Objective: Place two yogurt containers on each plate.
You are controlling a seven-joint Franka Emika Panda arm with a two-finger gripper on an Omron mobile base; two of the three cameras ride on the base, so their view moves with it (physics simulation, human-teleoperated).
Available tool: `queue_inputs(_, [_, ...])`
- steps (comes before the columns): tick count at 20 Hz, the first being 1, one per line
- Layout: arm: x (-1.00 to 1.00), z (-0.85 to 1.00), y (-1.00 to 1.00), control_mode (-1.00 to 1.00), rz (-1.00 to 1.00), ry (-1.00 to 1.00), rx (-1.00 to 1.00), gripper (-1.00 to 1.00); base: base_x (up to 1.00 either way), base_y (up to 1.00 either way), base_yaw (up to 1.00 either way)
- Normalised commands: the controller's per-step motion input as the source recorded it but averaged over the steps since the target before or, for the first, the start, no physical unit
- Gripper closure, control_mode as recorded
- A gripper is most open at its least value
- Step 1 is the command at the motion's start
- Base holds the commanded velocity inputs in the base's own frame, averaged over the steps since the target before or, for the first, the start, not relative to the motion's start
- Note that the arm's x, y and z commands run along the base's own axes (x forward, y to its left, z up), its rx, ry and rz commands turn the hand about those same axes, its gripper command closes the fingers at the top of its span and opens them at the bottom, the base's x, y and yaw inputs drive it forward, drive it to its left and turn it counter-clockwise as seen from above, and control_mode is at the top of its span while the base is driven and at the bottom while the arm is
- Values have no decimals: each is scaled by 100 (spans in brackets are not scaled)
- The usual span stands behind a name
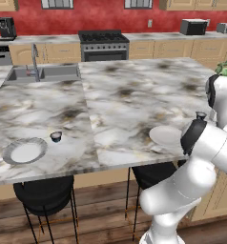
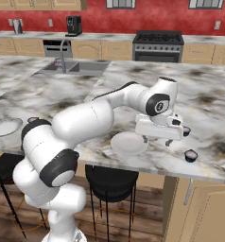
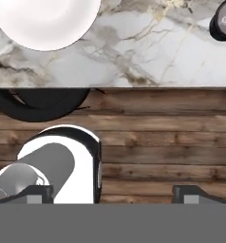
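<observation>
The cups are tiny, squat and round, dark bodies with paler tops. One cup (image 1: 56, 137) stands upright just beside the left plate (image 1: 25, 151), at its far right rim, apart from it. Another (image 2: 191, 155) stands upright near the bench's front edge, right of the near plate (image 2: 128, 142) and well apart from it; from the hand camera it (image 3: 225, 21) shows its round top. A third cup (image 2: 186, 131) sits behind the gripper's body, only partly seen. It stands beyond the near plate (image 1: 164, 135). Both plates are round, shallow and white, lying flat; the left one has a greyish rim.

The gripper (image 2: 158, 140) hovers low over the bench between the near plate and the front-edge cup. Its tips (image 3: 191, 192) are spread wide with nothing between them, so it is open.

The bench (image 1: 134, 90) is grey-veined marble with a sink (image 1: 44, 73) at its far left. Black stools (image 1: 44, 190) stand on a wooden floor (image 3: 157, 137). Red walls, a stove (image 1: 103, 43) and tan cabinets lie behind.
</observation>
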Motion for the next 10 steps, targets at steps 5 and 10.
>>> queue_inputs(5, [16, -25, -38, -100, -21, 0, 0, -100, 0, 0, 0])
queue_inputs(10, [14, -21, -17, -100, -42, 1, -1, -100, 0, 0, 0])
